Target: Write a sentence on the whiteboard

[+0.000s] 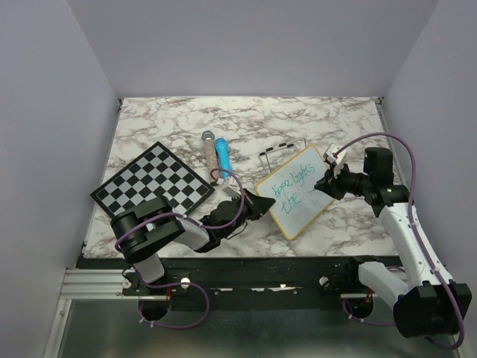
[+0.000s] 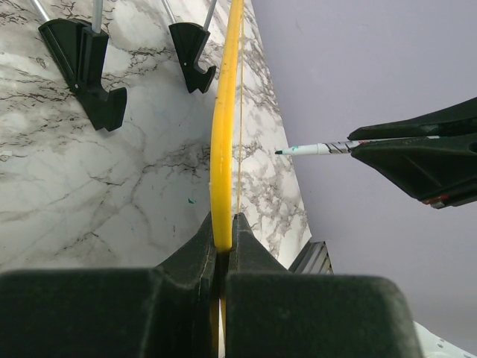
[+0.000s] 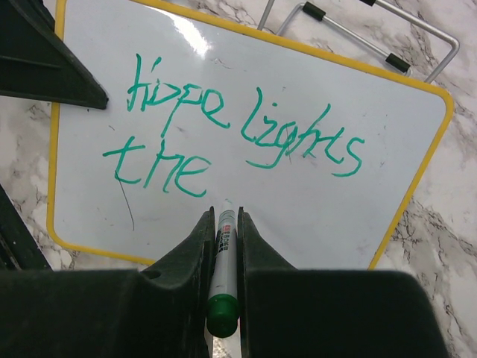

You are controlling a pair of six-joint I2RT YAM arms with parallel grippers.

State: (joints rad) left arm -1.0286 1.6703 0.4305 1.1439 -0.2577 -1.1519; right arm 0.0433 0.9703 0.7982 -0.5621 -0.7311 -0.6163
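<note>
Green sentence (image 3: 223,123), seemingly "hope lights the"

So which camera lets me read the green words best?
The right wrist view. The green words fill the picture there, big and clear: "Hope lights the". The top external view shows them tiny and slanted. The left wrist view sees the whiteboard edge-on, so no words show.
</note>
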